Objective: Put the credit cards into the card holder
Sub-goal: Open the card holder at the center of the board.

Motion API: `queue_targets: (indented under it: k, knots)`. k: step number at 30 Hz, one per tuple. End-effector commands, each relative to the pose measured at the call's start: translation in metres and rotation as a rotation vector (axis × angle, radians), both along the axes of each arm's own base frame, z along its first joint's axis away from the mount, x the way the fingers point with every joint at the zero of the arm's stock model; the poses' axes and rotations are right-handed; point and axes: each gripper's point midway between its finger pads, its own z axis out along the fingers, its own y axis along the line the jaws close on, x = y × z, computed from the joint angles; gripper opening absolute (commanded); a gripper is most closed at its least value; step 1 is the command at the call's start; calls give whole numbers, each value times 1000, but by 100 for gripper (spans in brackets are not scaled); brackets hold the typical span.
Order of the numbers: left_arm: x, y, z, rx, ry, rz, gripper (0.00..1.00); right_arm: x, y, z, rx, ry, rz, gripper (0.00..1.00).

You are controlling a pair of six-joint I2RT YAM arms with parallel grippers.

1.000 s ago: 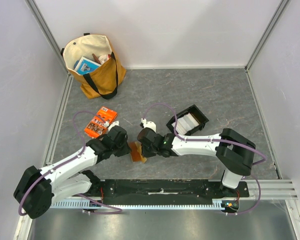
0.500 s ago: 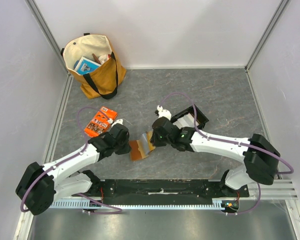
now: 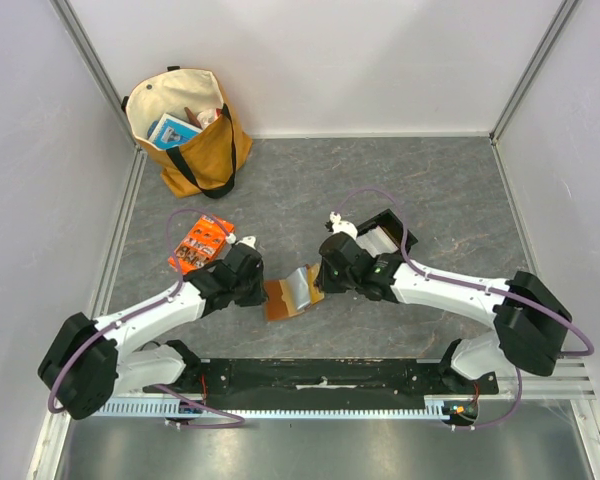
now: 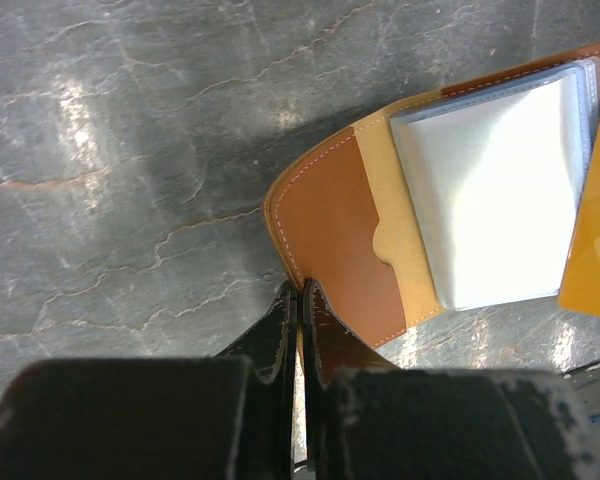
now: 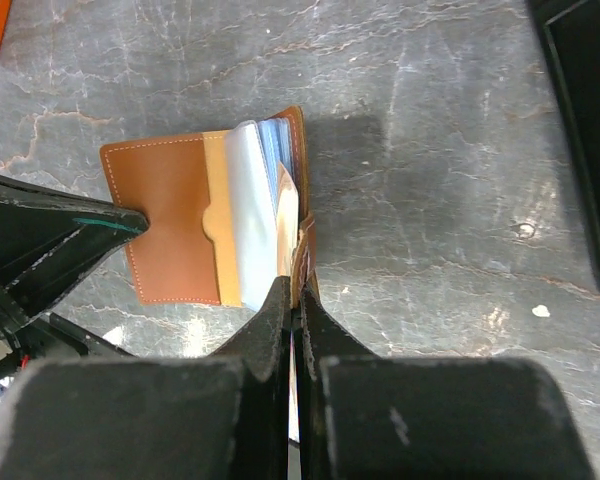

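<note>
Grey marbled table [image 3: 450, 190] is carrying the wallet [image 3: 290, 293], which is lying open between both arms with its clear sleeves showing. Clenched tight, the left gripper [image 4: 298, 300] is pinching its left flap's edge, and the right gripper [image 5: 293, 290] is clamping the raised right flap. Behind the right arm, cards [image 3: 375, 238] are sitting in a black tray [image 3: 392, 222].

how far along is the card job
Done: wallet lies open. In hand: left jaws and right jaws each shut on a flap edge, holding it spread. Left: cards sit in the tray; what the sleeves hold is unclear.
</note>
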Motion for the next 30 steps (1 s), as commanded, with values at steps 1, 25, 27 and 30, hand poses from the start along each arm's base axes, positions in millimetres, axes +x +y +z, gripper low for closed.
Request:
queue_targets:
  k: [1, 25, 27, 30]
  knots:
    - [1, 3, -5, 65, 14, -70, 2, 15, -22, 15, 16, -43, -54, 0]
    - [9, -22, 44, -37, -31, -137, 2, -4, 1, 16, 114, 12, 73, 0]
    - [7, -20, 40, -26, -24, -142, 2, 7, -5, 14, 51, -15, 37, 0]
    - [5, -17, 34, -4, -15, -157, 2, 17, -8, 10, -15, -29, 27, 0]
